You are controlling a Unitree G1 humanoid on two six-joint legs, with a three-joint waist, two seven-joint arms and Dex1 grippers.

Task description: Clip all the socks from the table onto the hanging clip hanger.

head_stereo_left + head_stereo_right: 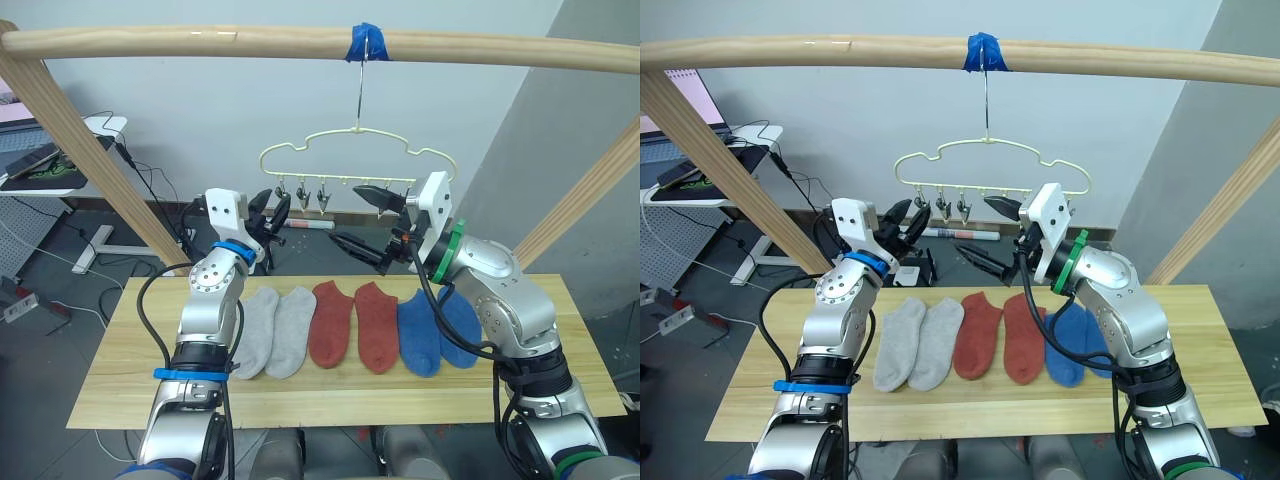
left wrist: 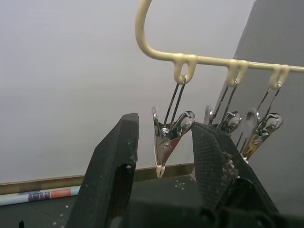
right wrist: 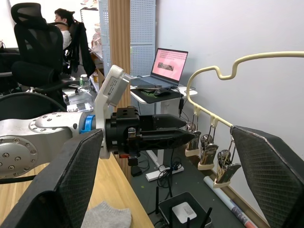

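Up high, left tool (image 1: 274,212) open around the hanger's (image 1: 357,158) end clip (image 2: 167,141), right tool (image 1: 362,220) wide open, empty, six socks (image 1: 355,326) on table (image 1: 330,395) below both.

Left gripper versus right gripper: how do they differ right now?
The left gripper has its fingers around the end clip of the clip hanger, with a narrow gap; the right gripper is spread much wider with nothing between its fingers. The left sits at the hanger's left end, the right near its middle. Both are open, raised above the table, and hold no sock.
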